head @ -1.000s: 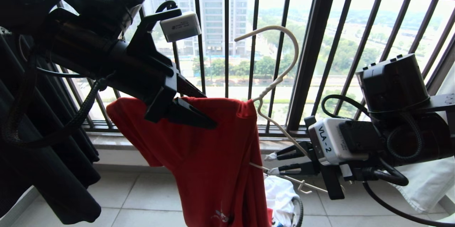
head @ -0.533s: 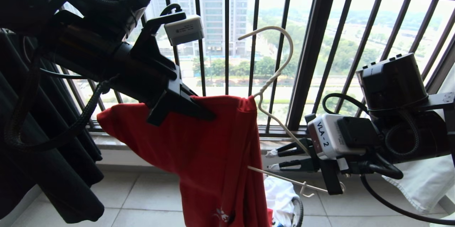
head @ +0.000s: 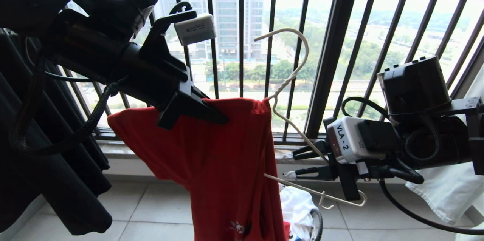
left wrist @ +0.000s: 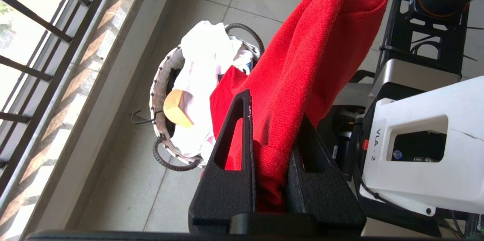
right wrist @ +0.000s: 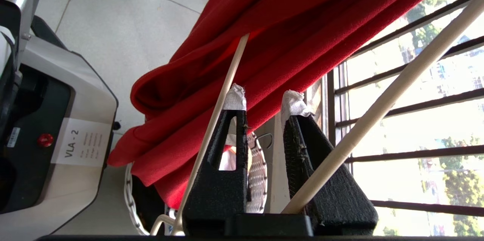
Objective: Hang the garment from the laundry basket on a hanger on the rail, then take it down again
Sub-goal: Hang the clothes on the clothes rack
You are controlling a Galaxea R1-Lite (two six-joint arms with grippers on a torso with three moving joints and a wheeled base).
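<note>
With left gripper [head: 221, 119], upper left, pinched shirt [head: 211, 158] at its top edge; fingers closed tight on a fold of red cloth, seen plainly in left wrist view. Held that edge up level with the lower part of the railing [head: 325, 63].

Noted black garment [head: 56, 180] hanging far left, behind and below the left arm. Noted shirt draped from the grip down and to the right, one sleeve sticking out left, long body dropping to the bottom of the head view, small pale print low on it. Found shirt's right top corner bunched at hanger [right wrist: 380, 107] neck, with one hanger arm under the cloth. Saw hook free in the air in front of the railing, on nothing. Saw the other hanger arm slanting down right, bare, into right gripper [head: 290, 165].

Logged right gripper, mid right, as open: taped fingertips apart, bare hanger arm crossing over one finger on the camera's side, bottom wire running just outside the other finger. Could not tell whether the fingers touched the wire.

Spotted basket [left wrist: 155, 93] on tiled floor [head: 151, 210] below, beside the shirt's hanging body, white garment [head: 297, 203] heaped in it. Noted white cloth [head: 446, 192] hanging far right, behind right arm.
</note>
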